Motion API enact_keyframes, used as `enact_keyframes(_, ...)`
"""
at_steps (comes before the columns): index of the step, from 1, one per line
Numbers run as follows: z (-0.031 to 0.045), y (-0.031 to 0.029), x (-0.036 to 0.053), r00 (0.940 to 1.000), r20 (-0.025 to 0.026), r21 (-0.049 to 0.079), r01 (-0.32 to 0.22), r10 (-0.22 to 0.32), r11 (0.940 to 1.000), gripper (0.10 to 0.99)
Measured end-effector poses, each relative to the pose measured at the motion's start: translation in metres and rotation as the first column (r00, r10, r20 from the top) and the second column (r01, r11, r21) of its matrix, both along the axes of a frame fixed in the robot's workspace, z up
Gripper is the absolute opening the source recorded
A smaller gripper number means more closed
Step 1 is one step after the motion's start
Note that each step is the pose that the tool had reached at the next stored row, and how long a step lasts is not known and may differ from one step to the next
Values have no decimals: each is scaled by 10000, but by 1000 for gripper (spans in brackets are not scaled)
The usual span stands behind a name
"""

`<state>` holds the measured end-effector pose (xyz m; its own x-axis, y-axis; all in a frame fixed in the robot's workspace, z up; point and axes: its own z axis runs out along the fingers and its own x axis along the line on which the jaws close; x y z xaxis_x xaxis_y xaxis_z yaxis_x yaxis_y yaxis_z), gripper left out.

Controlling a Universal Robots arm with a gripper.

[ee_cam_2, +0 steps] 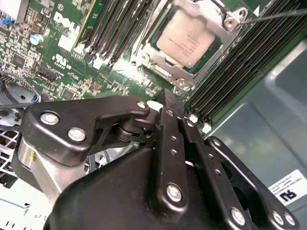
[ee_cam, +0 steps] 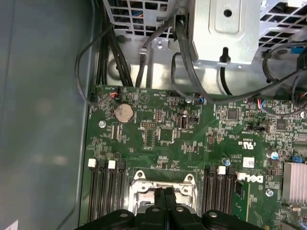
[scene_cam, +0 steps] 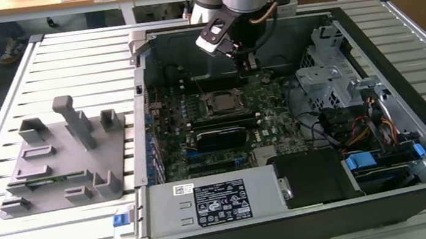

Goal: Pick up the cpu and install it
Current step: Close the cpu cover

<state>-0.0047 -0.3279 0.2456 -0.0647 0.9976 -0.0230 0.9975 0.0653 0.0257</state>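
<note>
Cpu [ee_cam_2: 188, 38] lies in socket frame [ee_cam_2: 160, 72] in the second wrist view; jaws closed, empty. Exterior view: gripper [scene_cam: 249, 64] hovers at socket's 1 o'clock. Good seating prob. needs cpu flat, corners aligned w/ frame

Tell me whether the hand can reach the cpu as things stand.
Probably yes: the cpu lies bare-topped in its socket and the shut hand hangs close above the board, nothing between them.

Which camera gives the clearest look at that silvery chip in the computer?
The second wrist view: the cpu sits close and in plain sight in its socket frame. The exterior view shows it small and distant; in the first wrist view the hand covers most of it.
</note>
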Motion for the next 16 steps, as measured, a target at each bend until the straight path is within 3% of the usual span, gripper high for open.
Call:
enact_keyframes(10, -6, 0, -171, 10000, 1, 1, 1, -1, 10000, 106)
enact_keyframes(16, -10, -1, -223, 10000, 1, 1, 1, -1, 10000, 106)
